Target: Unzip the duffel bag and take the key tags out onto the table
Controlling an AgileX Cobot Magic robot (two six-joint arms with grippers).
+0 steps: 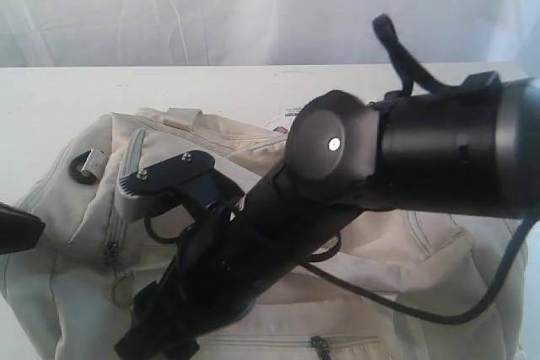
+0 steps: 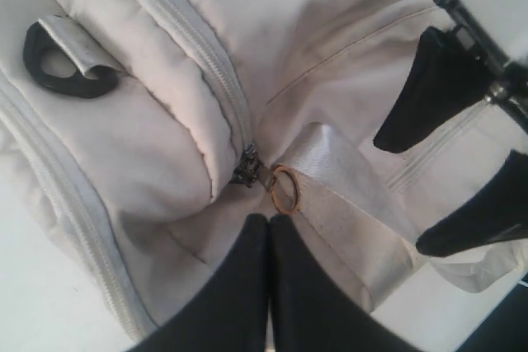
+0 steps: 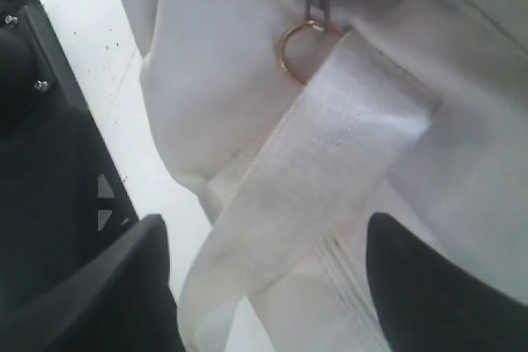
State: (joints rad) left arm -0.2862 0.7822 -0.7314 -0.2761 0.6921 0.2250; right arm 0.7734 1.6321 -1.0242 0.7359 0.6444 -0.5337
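The cream duffel bag [image 1: 67, 242] lies on the white table [image 1: 211, 86], its grey zipper [image 2: 186, 47] zipped. At the zipper's end, the slider [image 2: 247, 166] carries a brass ring [image 2: 283, 189] that rests on a pale webbing handle [image 2: 346, 204]. My left gripper [image 2: 268, 220] is shut, with its tips well short of that ring and nothing visible between them. My right gripper [image 3: 268, 237] is open and straddles the webbing handle [image 3: 330, 154] below the ring [image 3: 299, 49]. Its dark fingers [image 2: 429, 88] also show in the left wrist view. The key tags are hidden.
The right arm [image 1: 354, 174] and its cable [image 1: 405, 305] cover the middle of the bag in the exterior view. A black strap ring [image 1: 83, 166] sits on the bag's left end. A white label [image 1: 283, 120] peeks out behind the bag. Another zipped pocket [image 1: 321, 345] runs along the bag's near side.
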